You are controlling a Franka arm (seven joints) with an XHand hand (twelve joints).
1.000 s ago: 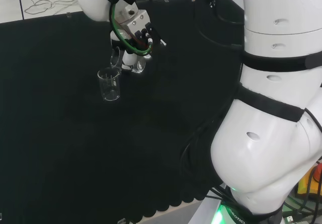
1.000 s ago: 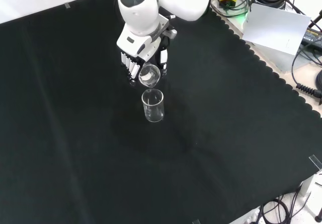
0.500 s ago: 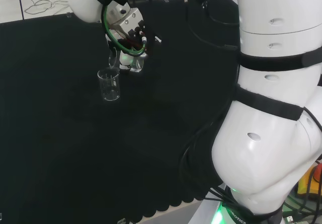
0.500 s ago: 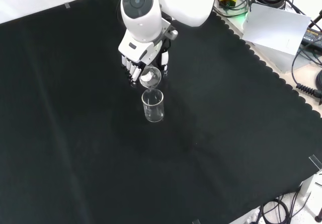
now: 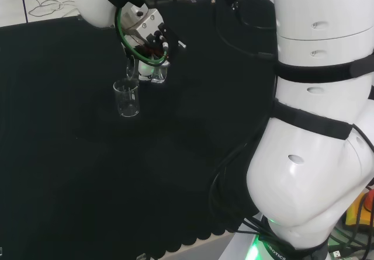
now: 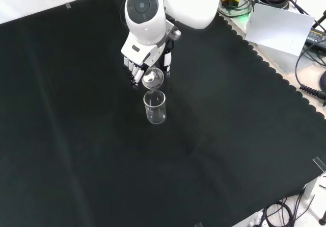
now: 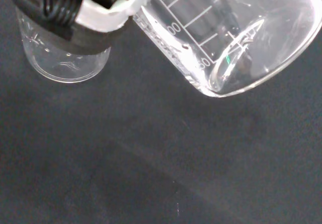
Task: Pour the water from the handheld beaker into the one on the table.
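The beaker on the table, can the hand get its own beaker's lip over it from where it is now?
Probably yes. The hand holds the tilted beaker just above and behind the standing beaker, with only bare black cloth around them.

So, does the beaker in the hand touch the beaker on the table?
Cannot tell. In the front view the held beaker tilts just above the standing beaker; no clear gap shows between their rims.

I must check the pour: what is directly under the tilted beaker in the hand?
In the front view, the held beaker leans from the hand, its lip just above the rim of the table beaker standing upright on the black cloth. Whether water is running, the clear glass does not reveal.
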